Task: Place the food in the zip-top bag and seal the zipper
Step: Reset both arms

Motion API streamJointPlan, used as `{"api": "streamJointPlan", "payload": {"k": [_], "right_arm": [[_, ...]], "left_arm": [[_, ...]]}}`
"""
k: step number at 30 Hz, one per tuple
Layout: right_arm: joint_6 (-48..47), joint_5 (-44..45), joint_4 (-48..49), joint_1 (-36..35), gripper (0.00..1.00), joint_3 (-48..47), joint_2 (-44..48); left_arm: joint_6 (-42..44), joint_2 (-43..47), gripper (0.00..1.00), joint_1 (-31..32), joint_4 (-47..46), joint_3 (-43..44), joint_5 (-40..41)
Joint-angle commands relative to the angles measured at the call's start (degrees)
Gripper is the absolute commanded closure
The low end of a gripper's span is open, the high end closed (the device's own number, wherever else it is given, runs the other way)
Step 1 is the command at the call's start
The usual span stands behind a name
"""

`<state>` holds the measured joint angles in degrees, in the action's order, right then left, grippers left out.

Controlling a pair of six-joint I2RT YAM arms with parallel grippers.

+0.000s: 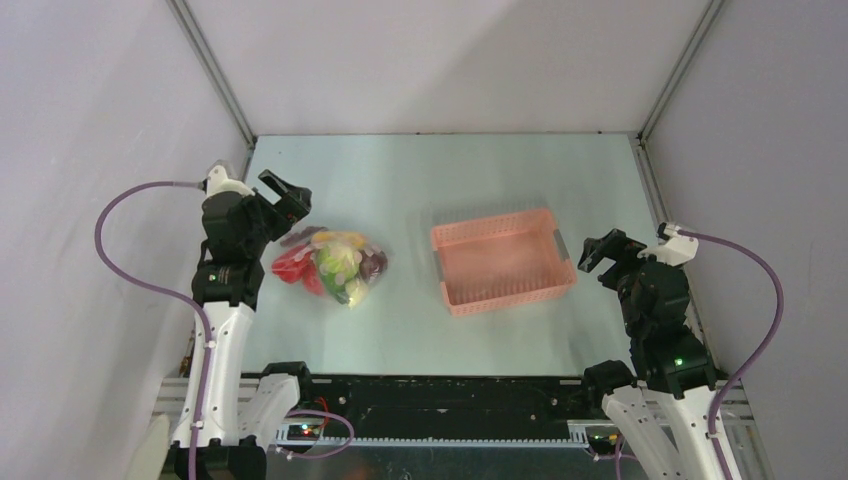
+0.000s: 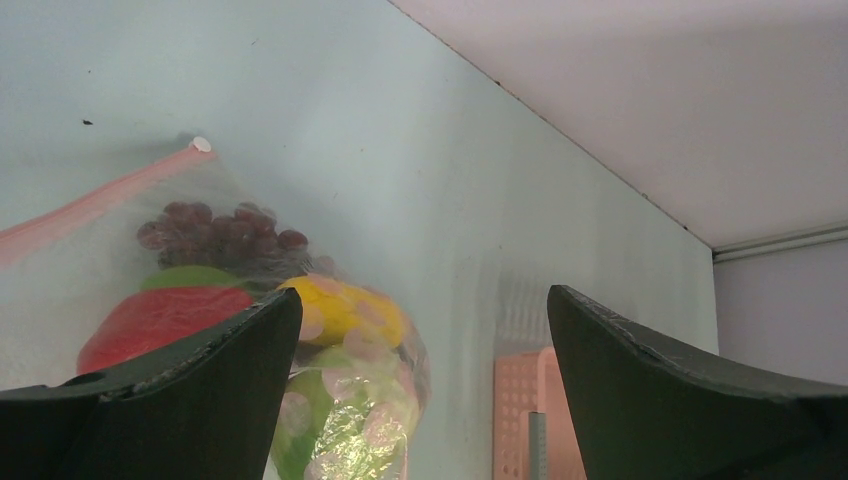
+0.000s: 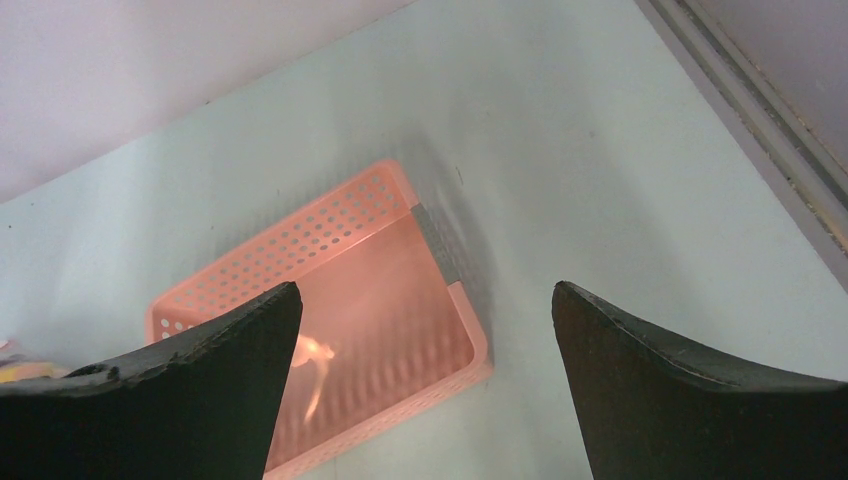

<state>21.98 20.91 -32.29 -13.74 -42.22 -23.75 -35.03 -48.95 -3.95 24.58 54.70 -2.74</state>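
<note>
The zip-top bag [image 1: 333, 266] lies on the table left of centre, holding the food: red, yellow, leafy green, lime-green and dark maroon pieces. In the left wrist view the bag [image 2: 330, 390] shows maroon grapes [image 2: 225, 228], a red piece [image 2: 160, 315] and a yellow piece [image 2: 345, 310]. Its pink zipper [image 2: 95, 200] runs along the upper left edge with the white slider at its end. My left gripper [image 1: 285, 200] is open and empty, raised just behind the bag's left side. My right gripper [image 1: 605, 255] is open and empty, right of the basket.
A pink slatted basket [image 1: 503, 261] stands right of centre with nothing in it; it also shows in the right wrist view [image 3: 350, 300]. White walls with metal frame rails enclose the table on three sides.
</note>
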Motion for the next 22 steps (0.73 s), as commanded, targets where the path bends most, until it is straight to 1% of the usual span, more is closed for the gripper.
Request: {"api": "streamJointPlan", "payload": {"k": [1,12,17,22], "right_arm": [[-0.1,-0.4,1.3,0.1,0.00,-0.2,-0.1],[-0.3,-0.9,0.7,0.2,0.01,-0.2,0.4],[-0.4,-0.4,0.9,0.1,0.00,-0.2,0.7],[-0.3,-0.7,0.8,0.2,0.00,-0.2,0.8]], "left_arm": [[0.2,-0.2,0.00,-0.3,-1.3,0.5,0.3],[0.2,0.9,0.01,-0.4,-1.9,0.3,0.5],[0.5,2.2,0.02,-0.3,-3.8,-0.9,-0.4],[0.8,1.7,0.02,-0.3,-3.9,-0.7,-1.3]]}}
